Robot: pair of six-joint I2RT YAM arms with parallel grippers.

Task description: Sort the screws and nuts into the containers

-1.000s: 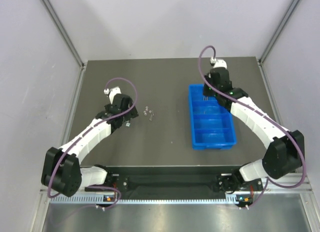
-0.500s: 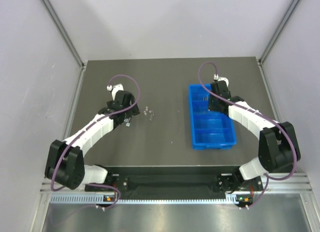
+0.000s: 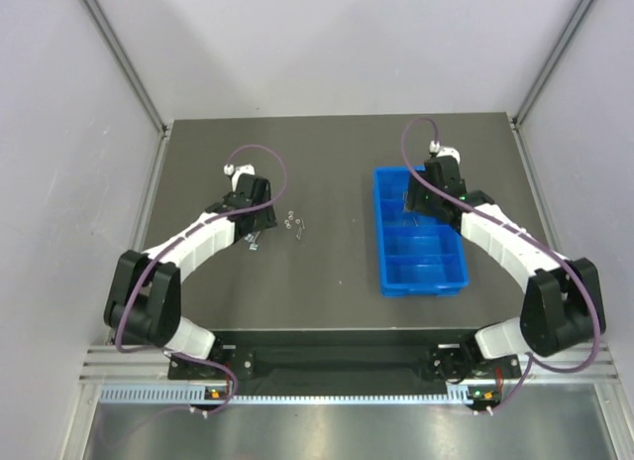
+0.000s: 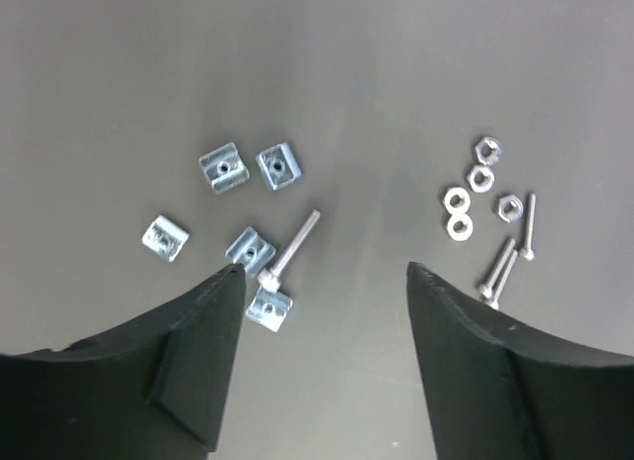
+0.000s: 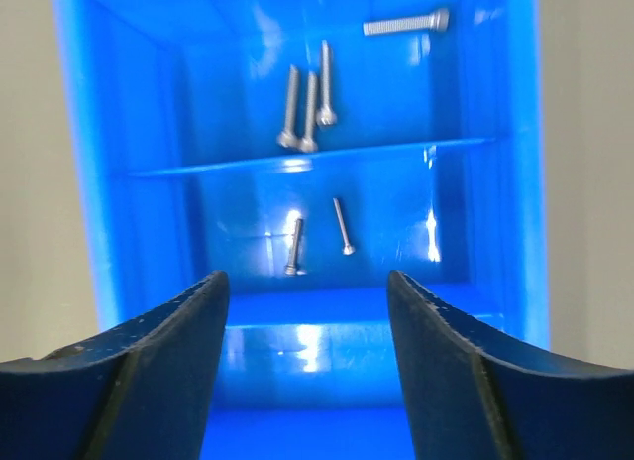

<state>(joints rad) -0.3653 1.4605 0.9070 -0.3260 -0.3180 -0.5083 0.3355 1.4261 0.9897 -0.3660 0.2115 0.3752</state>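
The screws (image 5: pixel 307 108) are lying partly sorted. Four are resting in the far compartment of the blue tray (image 5: pixel 89 182) and two thinner ones in the next compartment. No nut is showing in either of these compartments. The rest of the hardware is still lying loose on the table (image 4: pixel 347 63), well apart from the tray. There, one longer screw (image 4: pixel 290 247) is lying among five square nuts (image 4: pixel 226 170). To their right about three slim screws (image 4: pixel 515 252) are lying beside three hex nuts (image 4: pixel 482 174) and two washers (image 4: pixel 458 212). So the task is looking well short of half done, with the nuts not yet begun.

The left gripper (image 4: pixel 325 270) is hovering over the square nuts with its jaws standing wide and gripping nothing. The long screw and one square nut are lying on the table below the gap. The right gripper (image 5: pixel 304 277) is hanging over the tray's far end, its jaws likewise spread and empty.

Compared with a second ago, the left arm is reaching closer to the loose pile, its elbow swung inward. The right wrist is sitting a little nearer along the tray. The loose pieces are lying where they were.
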